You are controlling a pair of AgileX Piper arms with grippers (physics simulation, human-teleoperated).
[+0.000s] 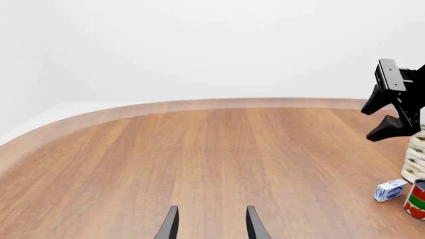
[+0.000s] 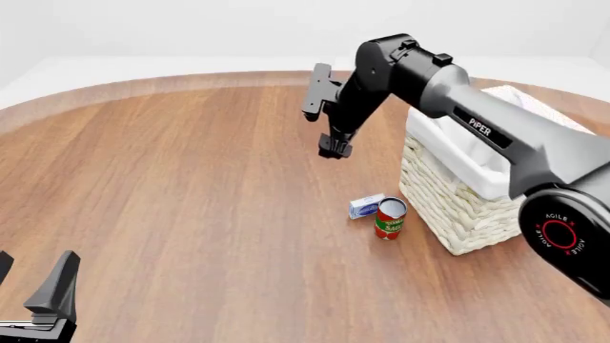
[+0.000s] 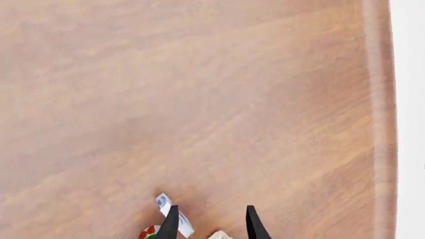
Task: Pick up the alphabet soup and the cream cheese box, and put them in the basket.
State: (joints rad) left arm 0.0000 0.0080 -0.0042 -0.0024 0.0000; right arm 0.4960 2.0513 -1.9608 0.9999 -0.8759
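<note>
Right gripper (image 2: 319, 132): spread apart and empty; hung in the air to the left of the basket (image 2: 456, 209), above its rim height.
Right gripper, own camera (image 3: 211, 225): fingers parted over bare wood, with the cream cheese box (image 3: 174, 215) showing by one finger.
Left gripper (image 2: 31, 277): also spread and empty; low over the table, far to the left of the basket and nearer the arms' side.
Cream cheese box (image 2: 366, 206): lay flat on the table just beside the basket's near left wall, below and nearer the camera than the right gripper.
Red and green can (image 2: 390, 218): stood upright between box and basket wall, close against the box; touching or not could not be told.
Alphabet soup: not seen in any view; place could not be told, the basket's inside being largely hidden.
Table (image 2: 191, 186): smooth wood.
Handling of the box, judged: light, thin card, stiff across its short sides yet likely to dent under hard squeezing; likely to skid on the smooth wood if nudged.
Hold, judged: best taken from above across the narrow width, jaws kept off the side crowded by the can.
Risk, judged: can knocked over or box pushed against the wicker during descent.
</note>
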